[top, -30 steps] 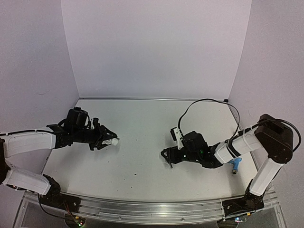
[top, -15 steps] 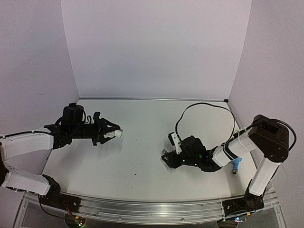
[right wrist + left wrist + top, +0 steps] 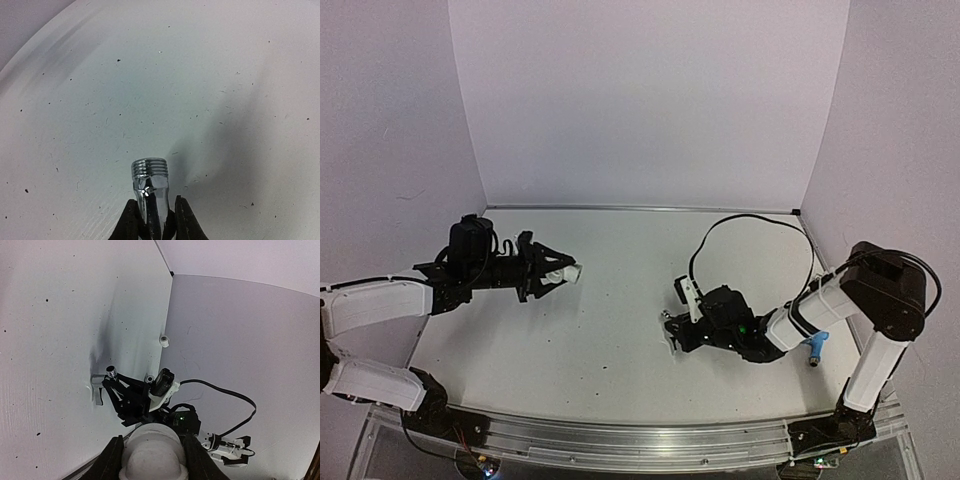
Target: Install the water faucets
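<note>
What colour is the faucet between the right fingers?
The faucet is shiny silver; right wrist view.

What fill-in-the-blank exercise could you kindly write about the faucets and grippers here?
The right gripper is shut on the silver faucet, its ____ end sticking out.
The left gripper holds a ____ fitting.
The light blue faucet lies on the table beside the ____ arm.
Missing: threaded; white; right.
</note>
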Action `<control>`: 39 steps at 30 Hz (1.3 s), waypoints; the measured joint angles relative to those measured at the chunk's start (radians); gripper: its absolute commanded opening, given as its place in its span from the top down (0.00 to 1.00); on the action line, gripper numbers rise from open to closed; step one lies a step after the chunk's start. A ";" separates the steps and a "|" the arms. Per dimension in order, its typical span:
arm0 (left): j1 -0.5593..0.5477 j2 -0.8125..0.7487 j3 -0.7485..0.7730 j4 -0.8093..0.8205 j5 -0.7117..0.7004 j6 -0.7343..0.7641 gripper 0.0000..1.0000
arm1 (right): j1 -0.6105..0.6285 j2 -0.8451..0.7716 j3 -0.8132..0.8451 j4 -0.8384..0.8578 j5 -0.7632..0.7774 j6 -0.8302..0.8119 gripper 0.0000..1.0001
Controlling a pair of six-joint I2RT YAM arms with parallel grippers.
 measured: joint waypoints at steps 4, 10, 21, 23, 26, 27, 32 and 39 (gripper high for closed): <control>0.000 0.000 0.001 0.036 0.021 -0.016 1.00 | -0.003 -0.068 0.007 -0.067 -0.092 -0.119 1.00; 0.000 -0.009 0.016 0.126 0.037 -0.027 1.00 | -0.009 -0.140 0.342 -0.386 -0.317 -0.436 1.00; 0.000 -0.080 0.152 0.311 -0.027 -0.071 1.00 | -0.007 -0.117 1.007 -0.864 -0.360 -1.000 1.00; 0.000 -0.063 0.158 0.318 -0.030 -0.120 1.00 | -0.003 -0.101 1.046 -0.907 -0.335 -1.067 1.00; 0.000 -0.024 0.158 0.317 -0.031 -0.224 1.00 | 0.016 -0.035 1.138 -0.960 -0.264 -1.198 1.00; 0.000 -0.020 0.158 0.314 -0.032 -0.247 1.00 | 0.023 -0.019 1.152 -0.969 -0.246 -1.228 1.00; 0.000 -0.026 0.157 0.314 -0.040 -0.318 1.00 | 0.056 0.030 1.193 -1.010 -0.189 -1.332 1.00; 0.000 -0.050 0.137 0.286 -0.066 -0.360 1.00 | 0.070 0.050 1.234 -1.025 -0.178 -1.369 1.00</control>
